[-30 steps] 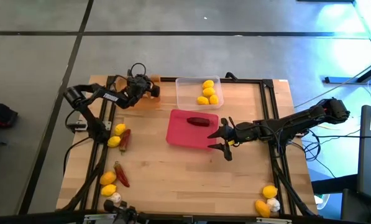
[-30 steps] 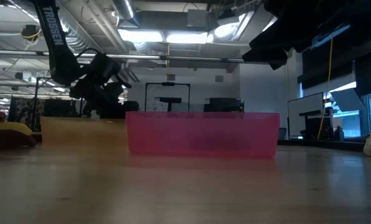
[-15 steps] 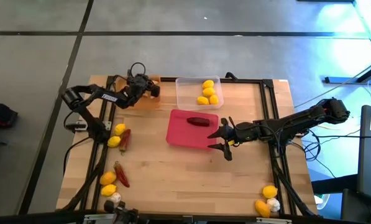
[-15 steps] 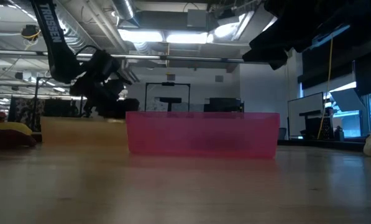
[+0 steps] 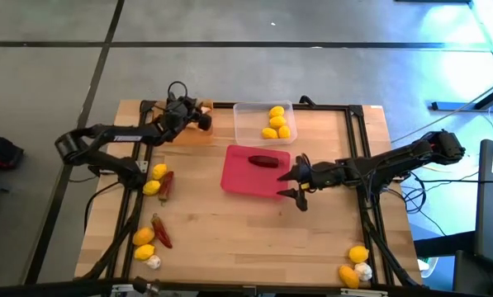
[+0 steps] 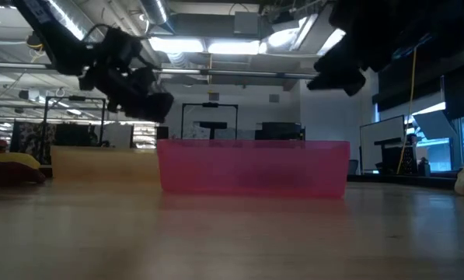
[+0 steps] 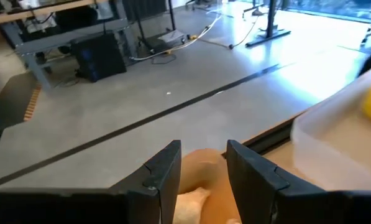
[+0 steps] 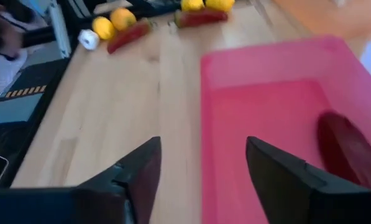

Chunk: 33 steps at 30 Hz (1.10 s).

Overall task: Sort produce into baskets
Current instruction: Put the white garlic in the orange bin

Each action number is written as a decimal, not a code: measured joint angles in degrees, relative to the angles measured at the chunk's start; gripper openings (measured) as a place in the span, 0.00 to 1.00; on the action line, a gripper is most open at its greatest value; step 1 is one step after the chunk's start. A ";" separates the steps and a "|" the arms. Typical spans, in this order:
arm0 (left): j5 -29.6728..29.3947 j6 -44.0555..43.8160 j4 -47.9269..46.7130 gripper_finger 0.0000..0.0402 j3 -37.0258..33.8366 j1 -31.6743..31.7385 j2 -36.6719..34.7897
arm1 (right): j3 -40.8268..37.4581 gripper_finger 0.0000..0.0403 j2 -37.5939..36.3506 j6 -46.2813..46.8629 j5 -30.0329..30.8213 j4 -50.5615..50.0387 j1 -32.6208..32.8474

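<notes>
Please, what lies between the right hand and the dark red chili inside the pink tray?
Only the bare floor of the pink tray lies between the right hand and the chili; the high view shows this.

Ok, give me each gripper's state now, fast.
Left gripper: open, empty, above the orange tray.
Right gripper: open, empty, at the pink tray.
</notes>
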 joint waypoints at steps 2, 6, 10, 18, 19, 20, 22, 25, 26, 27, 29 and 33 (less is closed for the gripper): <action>-0.04 -0.70 -2.26 0.31 0.00 -1.13 -2.50 | 0.08 0.65 -0.26 0.04 -0.23 -3.05 -0.77; -0.02 -2.02 -6.68 0.31 -0.02 -4.12 -6.76 | 2.46 0.72 -1.18 0.16 -1.04 -15.28 -2.21; 0.00 -5.20 -10.34 0.31 0.00 -8.30 -10.05 | 7.43 0.72 -1.62 0.19 -0.81 -30.38 -3.46; 0.03 -9.47 -16.96 0.31 0.00 -17.16 -12.39 | 15.38 0.67 -1.64 5.15 -1.32 -57.46 -4.78; 0.04 -9.47 -17.27 0.31 0.00 -17.99 -12.37 | 15.47 0.66 -1.65 6.56 -1.38 -60.06 -4.79; 0.04 -9.49 -17.92 0.31 0.00 -18.73 -12.39 | 15.34 0.66 -1.66 7.96 -1.37 -62.24 -4.78; 0.04 -9.49 -18.56 0.31 0.00 -20.03 -12.37 | 14.25 0.65 -1.66 11.26 -1.50 -65.23 -4.78; 0.03 -9.41 -18.65 0.31 0.00 -21.30 -12.37 | 11.84 0.64 -1.66 15.27 -2.14 -68.82 -4.76; 0.04 -9.40 -18.70 0.31 0.00 -21.59 -12.37 | 10.97 0.63 -1.64 16.25 -2.16 -69.55 -4.76; 0.03 -9.40 -18.73 0.31 -0.02 -21.71 -12.37 | 10.08 0.63 -1.64 16.94 -2.16 -70.12 -4.77; 0.03 -9.40 -18.77 0.31 0.00 -21.99 -12.37 | 8.54 0.63 -1.64 18.91 -2.08 -70.69 -4.78; 0.02 -9.39 -18.79 0.31 0.00 -21.98 -12.37 | 6.00 0.63 -1.42 22.41 -1.83 -70.73 -4.78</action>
